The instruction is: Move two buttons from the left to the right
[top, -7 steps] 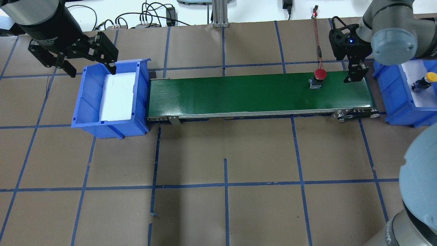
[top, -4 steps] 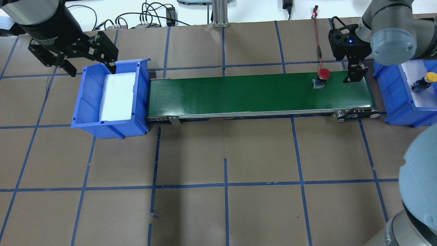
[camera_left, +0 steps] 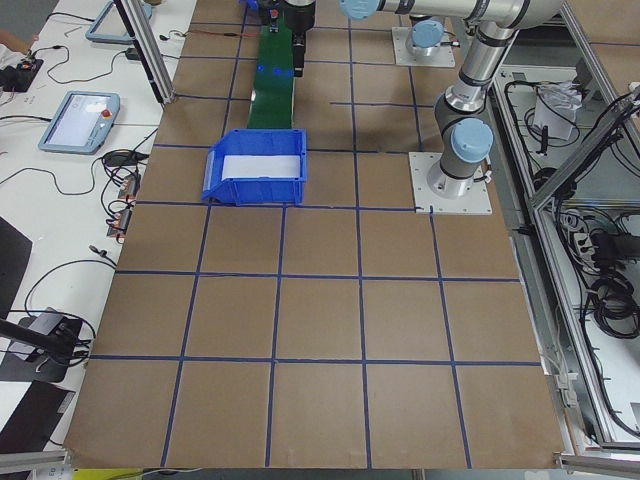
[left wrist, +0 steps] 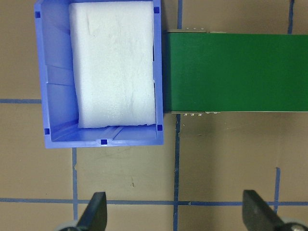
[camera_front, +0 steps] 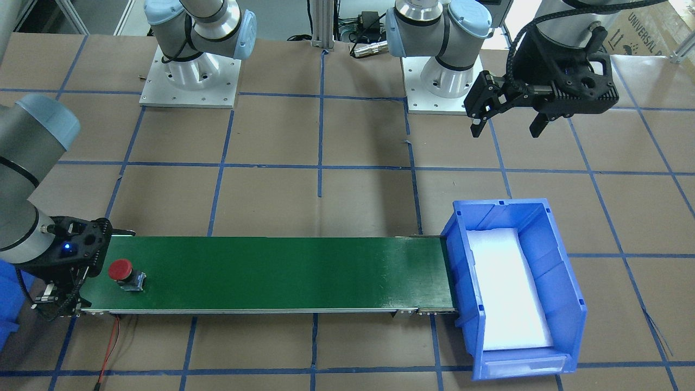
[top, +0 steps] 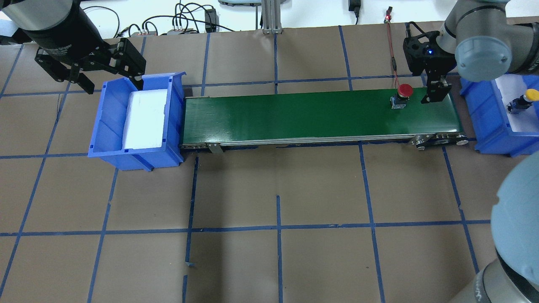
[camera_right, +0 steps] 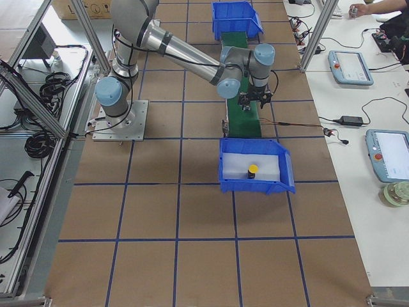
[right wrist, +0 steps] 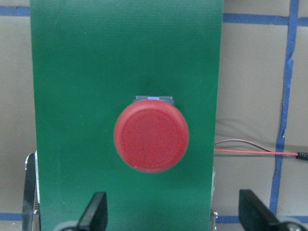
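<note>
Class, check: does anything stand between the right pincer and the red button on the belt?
Nothing visible does. The red button stands alone on the belt, and the open right pincer hangs beside it with only bare belt between.

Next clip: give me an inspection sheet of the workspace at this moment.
Surface: table covered in brown paper; green conveyor belt across it.
Job's things: red button on the belt near its right end; yellow button in the right blue bin; left blue bin holds only white foam.
Clutter: nothing seen.
Grippers: left tool open, empty, beside the left blue bin; right tool open, empty, over the belt by the red button.
Cables: red wire runs towards the belt's far side; black cables at the far edge.
Surroundings: tablets on a side bench; a person's hand.
</note>
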Robot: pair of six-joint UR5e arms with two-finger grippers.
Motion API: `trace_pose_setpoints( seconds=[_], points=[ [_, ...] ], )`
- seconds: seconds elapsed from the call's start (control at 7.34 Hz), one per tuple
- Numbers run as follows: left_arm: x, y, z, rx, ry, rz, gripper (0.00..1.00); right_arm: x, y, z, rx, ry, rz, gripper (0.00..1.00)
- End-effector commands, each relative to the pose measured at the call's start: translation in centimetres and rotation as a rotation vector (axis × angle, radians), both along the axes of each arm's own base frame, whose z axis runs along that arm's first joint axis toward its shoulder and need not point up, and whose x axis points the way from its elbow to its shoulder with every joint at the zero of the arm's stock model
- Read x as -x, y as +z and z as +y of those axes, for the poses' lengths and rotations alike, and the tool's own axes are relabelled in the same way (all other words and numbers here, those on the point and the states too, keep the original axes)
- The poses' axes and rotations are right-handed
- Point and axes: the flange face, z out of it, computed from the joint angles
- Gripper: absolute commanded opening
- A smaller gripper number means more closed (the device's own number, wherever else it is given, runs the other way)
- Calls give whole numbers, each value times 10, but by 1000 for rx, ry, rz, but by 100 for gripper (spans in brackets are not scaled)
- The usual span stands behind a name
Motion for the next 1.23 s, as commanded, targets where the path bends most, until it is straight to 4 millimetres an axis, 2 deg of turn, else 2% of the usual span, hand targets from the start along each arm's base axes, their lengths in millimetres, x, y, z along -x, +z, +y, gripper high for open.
trace_pose_setpoints(
  seconds=[0.0, 0.54, 0.68, 0.82, 0.95, 1.09],
  points=[
    [0, 0, 0, 0, -6, 0, 100, -1, -1, 1, -2, -1, -5, 96],
    [0, -3, -1, -6, -5, 0, 100, -2, -8, 4, -15, 1, -9, 96],
    [0, 1, -2, 3, -3, -2, 100, -3, -8, 4, -15, 2, -9, 96],
    [-2, -13, -10, -25, 14, 1, 100, -3, -8, 3, -14, 2, -9, 96],
    [-3, -14, -10, -37, 14, -12, 100, -3, -10, 3, -17, 4, -10, 95],
    [-3, -5, -5, -25, 14, -12, 100, -2, -8, 4, -14, 4, -7, 75]
  ],
)
